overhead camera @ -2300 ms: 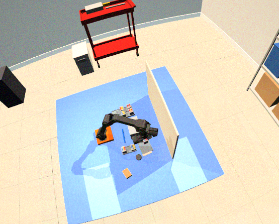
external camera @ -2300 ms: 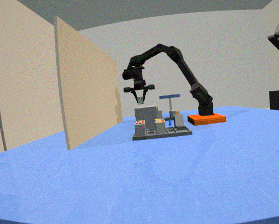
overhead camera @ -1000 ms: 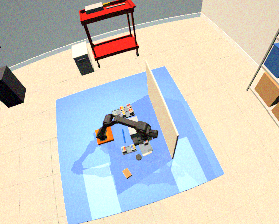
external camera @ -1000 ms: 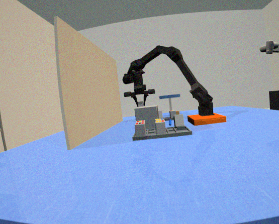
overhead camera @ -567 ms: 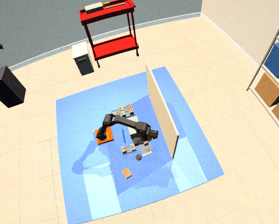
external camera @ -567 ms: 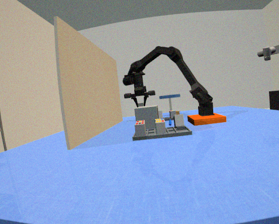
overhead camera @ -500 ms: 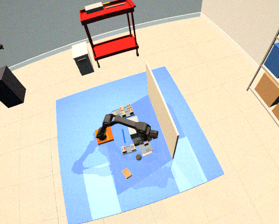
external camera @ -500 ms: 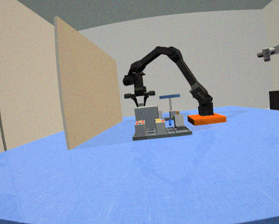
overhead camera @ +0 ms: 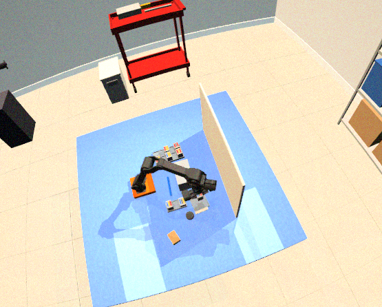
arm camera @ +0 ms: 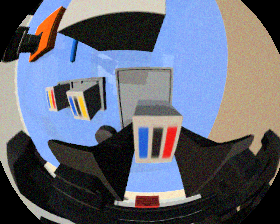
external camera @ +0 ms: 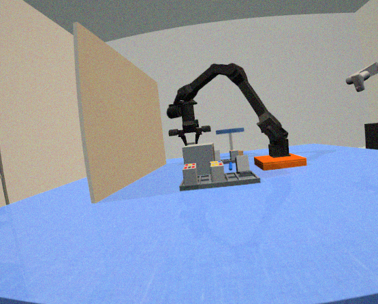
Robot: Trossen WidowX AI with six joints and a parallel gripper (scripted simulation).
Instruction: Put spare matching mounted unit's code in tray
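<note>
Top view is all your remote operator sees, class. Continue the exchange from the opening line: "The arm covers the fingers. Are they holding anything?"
Observer: Yes. In the wrist view the fingers are shut on a small grey block.
Operator: Does it carry any marking?
Observer: Its face toward the wrist camera has three upright stripes: blue, dark, red.
Operator: What is under it?
Observer: In the wrist view the fingers hang over a grey tray.
</note>
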